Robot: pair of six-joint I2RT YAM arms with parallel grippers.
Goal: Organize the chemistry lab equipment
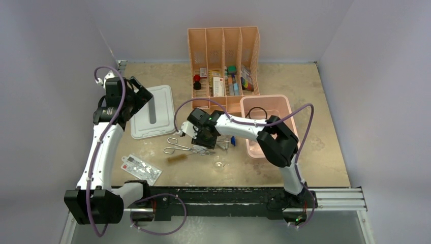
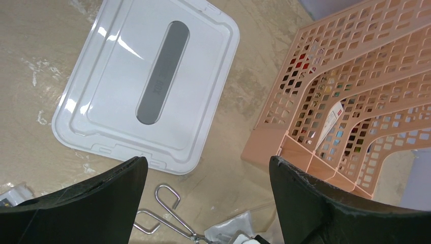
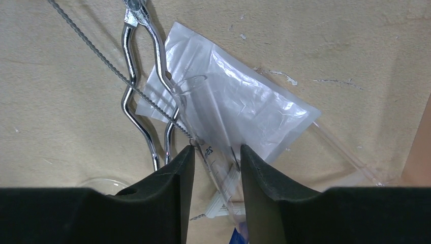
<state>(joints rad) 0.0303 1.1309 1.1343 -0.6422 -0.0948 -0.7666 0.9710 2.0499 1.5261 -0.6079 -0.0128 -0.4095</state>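
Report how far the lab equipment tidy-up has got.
Done: only the black wire ring lies in the pink bin. In hand: the right gripper straddles the clear tube atop a clear packet; grip unclear. Remaining: steel tongs, bristle brush and that packet on the table; left gripper open, empty.

Top external: high behind near edge of bench [image 1: 315, 101], faces forward and down, far, takes in all of it. Left wrist: raised, looks down past left hand [image 2: 206, 168] at white lid [image 2: 127, 61], peach organizer [image 2: 356, 61]. Right wrist: very near bench, looks down past right hand [image 3: 217, 152] at steel tongs [image 3: 124, 66], clear packet [image 3: 244, 107]. All three views share tongs.
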